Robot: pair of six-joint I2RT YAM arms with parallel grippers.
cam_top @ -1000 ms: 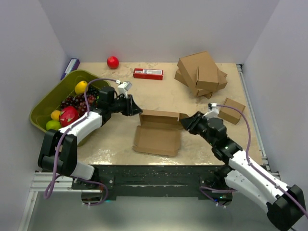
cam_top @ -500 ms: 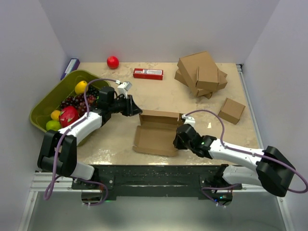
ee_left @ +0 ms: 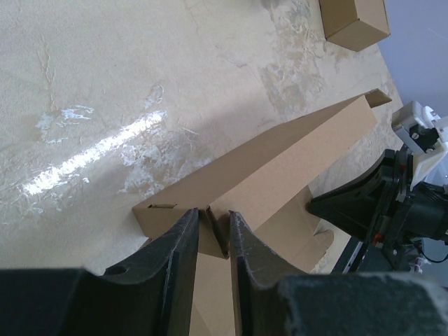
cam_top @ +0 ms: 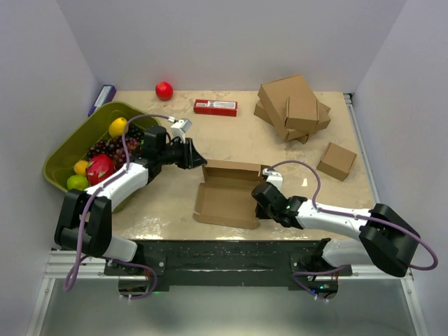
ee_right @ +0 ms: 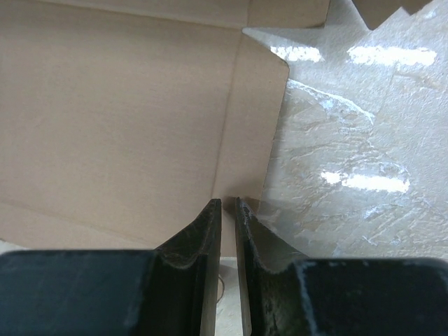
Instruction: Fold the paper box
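The box (cam_top: 227, 199) lies lengthwise between them: the left gripper (ee_left: 212, 227) pinches the raised back wall's corner, while the right gripper (ee_right: 228, 210), jaws nearly together, seems to nip the right flap.

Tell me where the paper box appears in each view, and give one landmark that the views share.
Top external: paper box at the table's centre.
Left wrist: paper box slants from lower left to upper right.
Right wrist: paper box fills the upper left.
Shared landmark: right end effector, at the box's side flap in every view.
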